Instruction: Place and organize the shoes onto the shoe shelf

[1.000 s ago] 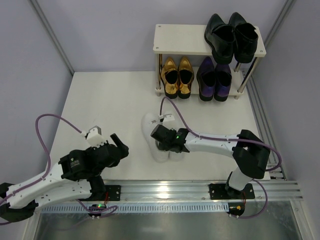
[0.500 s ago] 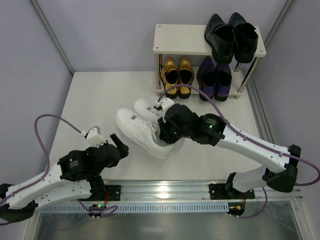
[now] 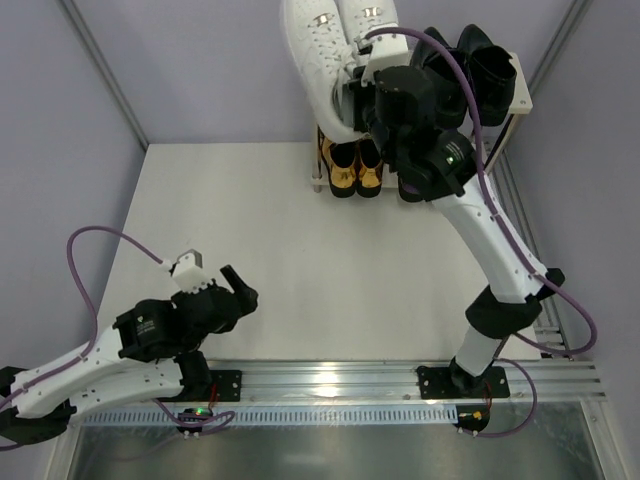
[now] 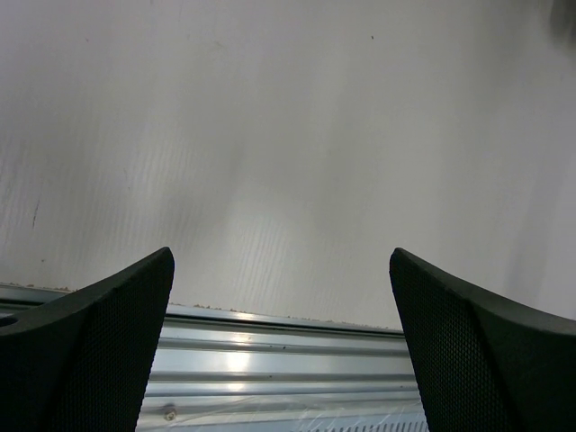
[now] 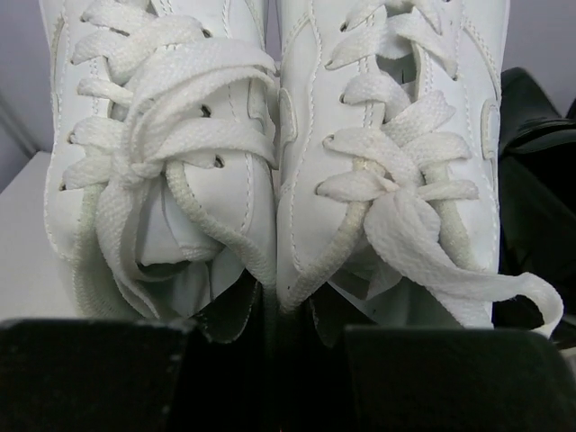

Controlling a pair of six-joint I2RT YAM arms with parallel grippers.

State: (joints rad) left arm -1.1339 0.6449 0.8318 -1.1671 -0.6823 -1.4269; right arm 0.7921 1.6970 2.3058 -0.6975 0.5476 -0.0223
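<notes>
My right gripper (image 3: 366, 88) is shut on the pair of white lace-up sneakers (image 3: 322, 50) and holds them high, over the left half of the shoe shelf (image 3: 523, 95). In the right wrist view the gripper (image 5: 270, 360) pinches the inner collars of both sneakers (image 5: 162, 135) together. Black loafers (image 3: 488, 68) sit on the top board at the right and also show in the right wrist view (image 5: 533, 171). Gold loafers (image 3: 346, 172) and purple loafers (image 3: 408, 190) stand on the lower tier, partly hidden by the arm. My left gripper (image 3: 237, 290) is open and empty, low at the table's front left.
A metal rail (image 3: 330, 380) runs along the table's near edge and shows under the left gripper (image 4: 283, 297) in the left wrist view. Metal frame posts rise at the back corners. The shelf stands against the back wall at the right.
The right arm has lifted the white sneakers off the table and carried them up and back, to above the shelf's left side. The left arm has not moved.
</notes>
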